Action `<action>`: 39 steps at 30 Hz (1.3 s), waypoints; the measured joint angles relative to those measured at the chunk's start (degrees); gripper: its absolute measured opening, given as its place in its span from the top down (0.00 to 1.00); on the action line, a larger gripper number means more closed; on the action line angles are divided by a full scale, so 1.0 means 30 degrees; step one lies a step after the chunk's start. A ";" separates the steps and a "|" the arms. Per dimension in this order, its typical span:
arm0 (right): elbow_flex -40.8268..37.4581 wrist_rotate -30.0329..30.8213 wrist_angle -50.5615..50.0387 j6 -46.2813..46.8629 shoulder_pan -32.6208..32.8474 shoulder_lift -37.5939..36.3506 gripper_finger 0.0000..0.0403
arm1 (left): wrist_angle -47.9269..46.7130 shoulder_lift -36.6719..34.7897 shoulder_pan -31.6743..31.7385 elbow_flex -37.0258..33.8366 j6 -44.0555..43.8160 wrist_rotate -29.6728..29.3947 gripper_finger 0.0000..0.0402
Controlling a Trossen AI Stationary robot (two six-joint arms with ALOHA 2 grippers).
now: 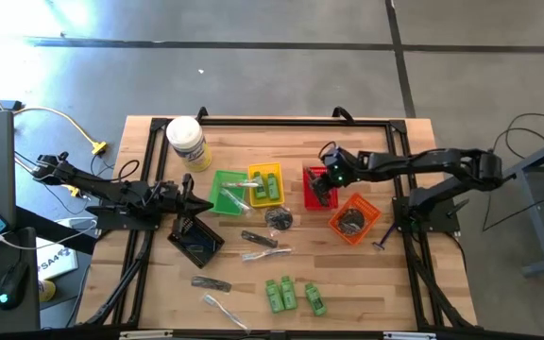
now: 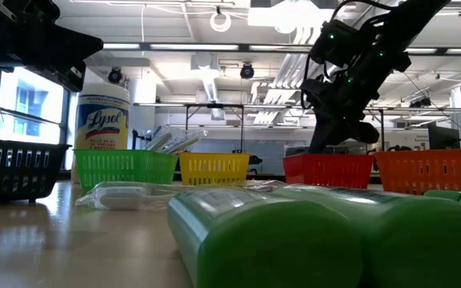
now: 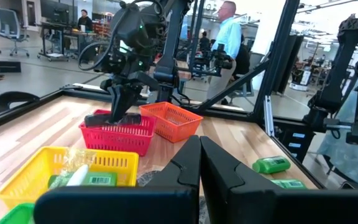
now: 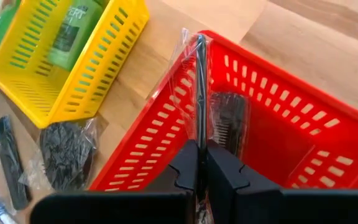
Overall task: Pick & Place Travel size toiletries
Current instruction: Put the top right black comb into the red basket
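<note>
Left gripper (image 1: 199,201) high over worktop (image 1: 385,283), just beside black basket (image 1: 196,241), jaws pressed together, holding nothing. Green basket (image 1: 220,192) and yellow basket (image 4: 67,56) side by side near middle; green bottle (image 4: 73,25) lies along yellow basket. Right gripper (image 4: 199,163) over red basket (image 4: 278,124), jaws pinching clear-wrapped black comb (image 4: 201,93); comb long axis runs straight out from jaws, crossing basket rim, far end past wall. Orange basket (image 1: 354,219) just beside red one. Green bottles (image 1: 291,295) near front edge, open wood around.
</note>
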 joint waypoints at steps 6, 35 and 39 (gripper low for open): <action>0.0007 0.0993 -0.0395 0.0724 0.0453 -0.0277 0.98 | -0.0012 0.0000 0.0000 0.0000 0.0000 0.0124 1.00; 0.0022 0.1855 -0.1513 0.1299 0.0647 0.2317 0.96 | 0.1073 -0.0007 -0.0003 0.0000 0.0590 0.0138 1.00; -0.0010 0.1648 -0.0629 0.1127 0.0647 0.2368 0.88 | 0.1063 -0.0007 -0.0004 0.0000 0.0590 0.0138 1.00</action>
